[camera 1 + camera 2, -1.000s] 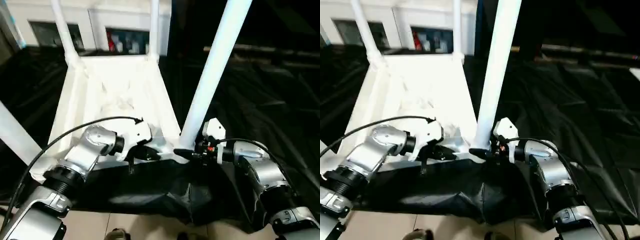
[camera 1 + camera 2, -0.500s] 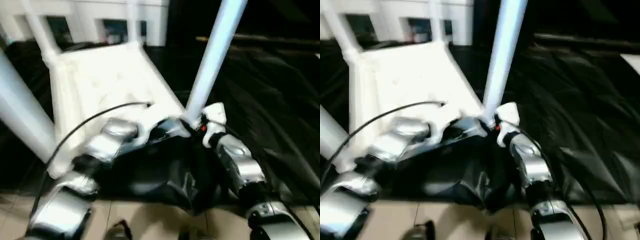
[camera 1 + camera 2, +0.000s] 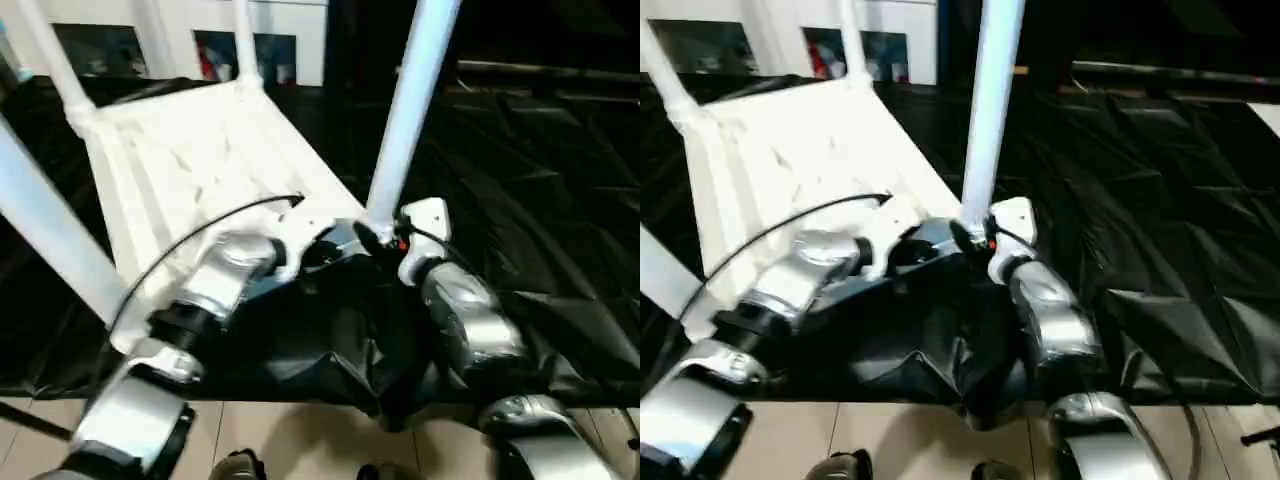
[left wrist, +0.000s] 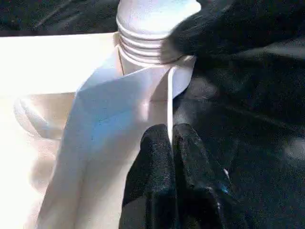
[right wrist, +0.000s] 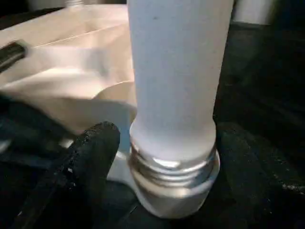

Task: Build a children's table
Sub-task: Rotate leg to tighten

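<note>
I'm looking down over my two silver forearms at the near edge of the black sheet (image 3: 520, 200), and both grippers are meeting at the near right corner of the upturned tabletop (image 3: 190, 160). My left gripper (image 4: 171, 136) is clamped on the wall, its two black fingers (image 4: 155, 157) lying tight on either side of the thin edge of the tabletop's corner wall, just below the corner socket (image 4: 157, 71). My right gripper (image 5: 167, 138) is standing with its fingers (image 5: 93, 148) spread either side of the base of the near right leg (image 3: 405, 115); there is a gap on both sides, so I'm not calling that a grip. That leg is standing upright in the socket, its threaded rings still showing above the socket rim. Off to my left, the near left leg (image 3: 50, 230) is slanting up out of the picture. Farther back, the ribbed underside is facing up, and two more legs (image 3: 245, 40) are rising from the far corners, in front of a white cabinet (image 3: 170, 20).
</note>
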Motion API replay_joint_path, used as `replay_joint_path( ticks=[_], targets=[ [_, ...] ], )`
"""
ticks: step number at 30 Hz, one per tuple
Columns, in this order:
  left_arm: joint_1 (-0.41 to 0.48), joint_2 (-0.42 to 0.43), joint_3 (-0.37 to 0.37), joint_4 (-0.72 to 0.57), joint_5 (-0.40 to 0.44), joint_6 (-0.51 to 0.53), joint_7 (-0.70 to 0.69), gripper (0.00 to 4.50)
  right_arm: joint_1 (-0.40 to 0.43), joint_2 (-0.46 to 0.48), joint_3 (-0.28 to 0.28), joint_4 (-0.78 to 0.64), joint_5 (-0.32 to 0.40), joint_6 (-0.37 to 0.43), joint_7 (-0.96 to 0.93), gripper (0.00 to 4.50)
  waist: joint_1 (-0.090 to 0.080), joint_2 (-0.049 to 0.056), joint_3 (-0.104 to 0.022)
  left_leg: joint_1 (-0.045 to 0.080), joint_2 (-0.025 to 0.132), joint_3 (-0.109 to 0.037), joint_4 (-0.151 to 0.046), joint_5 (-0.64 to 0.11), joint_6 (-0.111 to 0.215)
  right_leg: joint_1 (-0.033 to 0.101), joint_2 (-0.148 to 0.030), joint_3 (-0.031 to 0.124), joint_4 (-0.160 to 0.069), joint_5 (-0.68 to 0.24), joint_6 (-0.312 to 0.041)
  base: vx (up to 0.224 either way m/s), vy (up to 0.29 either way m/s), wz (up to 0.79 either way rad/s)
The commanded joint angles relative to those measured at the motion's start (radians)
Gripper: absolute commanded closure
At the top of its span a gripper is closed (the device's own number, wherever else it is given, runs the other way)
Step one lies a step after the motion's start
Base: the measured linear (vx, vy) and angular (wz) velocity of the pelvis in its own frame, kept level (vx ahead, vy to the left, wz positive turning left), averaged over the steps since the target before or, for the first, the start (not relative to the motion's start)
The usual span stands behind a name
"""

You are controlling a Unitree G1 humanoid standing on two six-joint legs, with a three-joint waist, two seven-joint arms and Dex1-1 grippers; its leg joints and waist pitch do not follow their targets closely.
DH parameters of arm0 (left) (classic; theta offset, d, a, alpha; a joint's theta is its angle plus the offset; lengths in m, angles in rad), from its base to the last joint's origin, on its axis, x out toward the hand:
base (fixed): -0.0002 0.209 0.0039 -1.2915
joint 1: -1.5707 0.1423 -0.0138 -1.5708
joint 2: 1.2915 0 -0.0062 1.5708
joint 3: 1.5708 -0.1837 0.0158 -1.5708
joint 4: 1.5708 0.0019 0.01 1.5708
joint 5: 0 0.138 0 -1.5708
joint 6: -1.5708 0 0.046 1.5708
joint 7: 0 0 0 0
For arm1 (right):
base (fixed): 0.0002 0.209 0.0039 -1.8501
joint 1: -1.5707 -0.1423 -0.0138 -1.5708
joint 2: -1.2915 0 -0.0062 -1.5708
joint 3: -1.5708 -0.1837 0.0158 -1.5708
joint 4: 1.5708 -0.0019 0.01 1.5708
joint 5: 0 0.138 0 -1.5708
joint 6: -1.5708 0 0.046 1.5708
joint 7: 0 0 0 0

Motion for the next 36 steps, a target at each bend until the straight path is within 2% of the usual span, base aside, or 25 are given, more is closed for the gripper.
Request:
replay_joint_path(
  ticks=[1,2,3,4,5,7,9,11,13,16,17,18,22,27,31,32,34,35,36],
  targets=[
    [0.025,0.005,-0.024,-0.032,-0.029,-0.032,-0.086,4.5,0.021,-0.036,0.053,-0.065,0.019,0.022,0.147,0.93,0.008,-0.012,-0.094,0.01,0.034,-0.003,-0.045,-0.15,0.091,0.059,-0.054,0.044,-0.073,-0.088,-0.223,0.0,0.0,0.0],
    [0.04,0.029,-0.037,-0.055,-0.044,-0.042,-0.152,4.5,0.038,-0.08,0.059,-0.096,0.035,0.04,0.223,0.93,0.009,-0.009,-0.1,0.01,0.033,-0.001,-0.04,-0.115,0.11,0.06,-0.052,0.043,-0.064,-0.013,-0.249,0.0,0.0,0.0],
    [0.041,0.031,-0.039,-0.057,-0.045,-0.043,-0.157,4.5,0.039,-0.083,0.059,-0.099,0.036,0.041,0.228,0.93,0.01,-0.009,-0.103,0.011,0.031,0.0,-0.037,-0.103,0.12,0.061,-0.049,0.042,-0.061,0.023,-0.256,0.052,0.015,-0.01],
    [0.057,0.06,-0.055,-0.083,-0.056,-0.059,-0.227,4.5,0.051,-0.122,0.061,-0.121,0.052,0.062,0.294,0.93,0.007,-0.01,-0.106,0.011,0.031,0.001,-0.034,-0.082,0.14,0.06,-0.047,0.042,-0.054,0.082,-0.279,0.0,0.0,0.0],
    [0.061,0.068,-0.059,-0.089,-0.06,-0.063,-0.245,4.5,0.053,-0.132,0.061,-0.125,0.055,0.065,0.31,0.93,0.009,-0.006,-0.113,0.013,0.033,0.0,-0.03,-0.065,0.149,0.062,-0.049,0.041,-0.048,0.122,-0.297,0.0,0.0,0.0],
    [0.07,0.083,-0.064,-0.103,-0.067,-0.07,-0.285,4.5,0.059,-0.16,0.065,-0.136,0.062,0.075,0.354,0.93,0.013,-0.003,-0.115,0.015,0.036,0.001,-0.025,-0.056,0.159,0.06,-0.049,0.04,-0.043,0.154,-0.321,0.0,0.0,0.0],
    [0.078,0.098,-0.064,-0.121,-0.077,-0.066,-0.323,4.5,0.063,-0.187,0.077,-0.148,0.063,0.084,0.394,0.93,0.021,-0.001,-0.114,0.017,0.039,0.003,-0.023,-0.065,0.157,0.058,-0.049,0.038,-0.041,0.134,-0.332,0.0,0.0,0.0],
    [0.088,0.122,-0.068,-0.147,-0.086,-0.047,-0.382,4.5,0.064,-0.216,0.104,-0.145,0.042,0.065,0.43,0.93,0.029,-0.002,-0.112,0.02,0.041,0.005,-0.024,-0.095,0.14,0.054,-0.051,0.039,-0.044,0.081,-0.329,0.0,0.0,0.0],
    [0.09,0.128,-0.069,-0.152,-0.089,-0.046,-0.4,4.5,0.061,-0.216,0.105,-0.138,0.043,0.068,0.435,0.93,0.032,-0.001,-0.11,0.021,0.041,0.006,-0.026,-0.131,0.118,0.053,-0.054,0.04,-0.047,0.025,-0.321,0.0,0.0,0.0],
    [0.087,0.127,-0.068,-0.146,-0.084,-0.058,-0.401,4.5,0.05,-0.202,0.107,-0.124,0.037,0.069,0.44,0.93,0.033,-0.003,-0.105,0.021,0.041,0.005,-0.03,-0.201,0.077,0.051,-0.058,0.043,-0.057,-0.085,-0.293,0.0,0.0,0.0],
    [0.087,0.127,-0.068,-0.146,-0.084,-0.058,-0.401,4.5,0.05,-0.202,0.107,-0.124,0.037,0.069,0.44,1.16,0.033,-0.002,-0.104,0.021,0.041,0.004,-0.032,-0.224,0.063,0.049,-0.06,0.044,-0.061,-0.125,-0.281,-0.064,0.007,-0.01],
    [0.083,0.124,-0.064,-0.141,-0.082,-0.062,-0.404,4.5,0.046,-0.196,0.113,-0.114,0.033,0.061,0.445,1.16,0.032,-0.002,-0.104,0.021,0.041,0.003,-0.032,-0.239,0.05,0.048,-0.06,0.044,-0.064,-0.153,-0.27,0.0,0.0,0.0],
    [0.077,0.123,-0.06,-0.137,-0.077,-0.064,-0.403,4.5,0.042,-0.193,0.119,-0.104,0.039,0.057,0.449,1.47,0.032,-0.004,-0.107,0.02,0.039,0.003,-0.03,-0.226,0.045,0.048,-0.059,0.045,-0.063,-0.154,-0.254,0.0,0.0,0.0],
    [0.071,0.116,-0.054,-0.111,-0.065,-0.077,-0.378,4.5,0.05,-0.194,0.123,-0.099,0.038,0.051,0.455,1.76,0.033,-0.001,-0.113,0.016,0.036,0.004,-0.023,-0.172,0.067,0.051,-0.055,0.043,-0.053,-0.058,-0.272,0.0,0.0,0.0],
    [0.064,0.104,-0.05,-0.086,-0.047,-0.068,-0.325,4.5,0.07,-0.177,0.115,-0.098,0.035,0.052,0.422,1.79,0.034,-0.003,-0.113,0.016,0.036,0.005,-0.022,-0.17,0.075,0.052,-0.055,0.042,-0.052,-0.053,-0.277,0.0,0.0,0.0],
    [0.054,0.09,-0.041,-0.063,-0.037,-0.065,-0.278,4.5,0.069,-0.16,0.106,-0.076,0.022,0.046,0.367,1.81,0.032,-0.001,-0.111,0.018,0.037,0.004,-0.023,-0.18,0.069,0.049,-0.056,0.043,-0.055,-0.077,-0.273,0.0,0.0,0.0],
    [0.026,0.051,-0.015,-0.005,-0.017,-0.059,-0.156,4.5,0.059,-0.112,0.078,-0.012,-0.011,0.038,0.207,1.81,0.029,-0.006,-0.11,0.018,0.035,0.004,-0.025,-0.213,0.05,0.048,-0.056,0.042,-0.062,-0.134,-0.26,0.0,0.0,0.0],
    [0.011,0.03,-0.006,0.022,-0.008,-0.057,-0.1,4.5,0.055,-0.086,0.061,0.015,-0.021,0.045,0.128,1.82,0.027,-0.002,-0.109,0.023,0.034,0.003,-0.028,-0.24,0.028,0.042,-0.057,0.042,-0.067,-0.182,-0.25,0.0,0.0,0.0],
    [-0.002,0.012,-0.001,0.044,0.002,-0.053,-0.051,4.5,0.05,-0.061,0.045,0.036,-0.029,0.043,0.051,1.83,0.024,-0.005,-0.11,0.024,0.034,0.001,-0.03,-0.27,0.009,0.044,-0.059,0.041,-0.072,-0.236,-0.235,0.0,0.0,0.0]
  ],
)
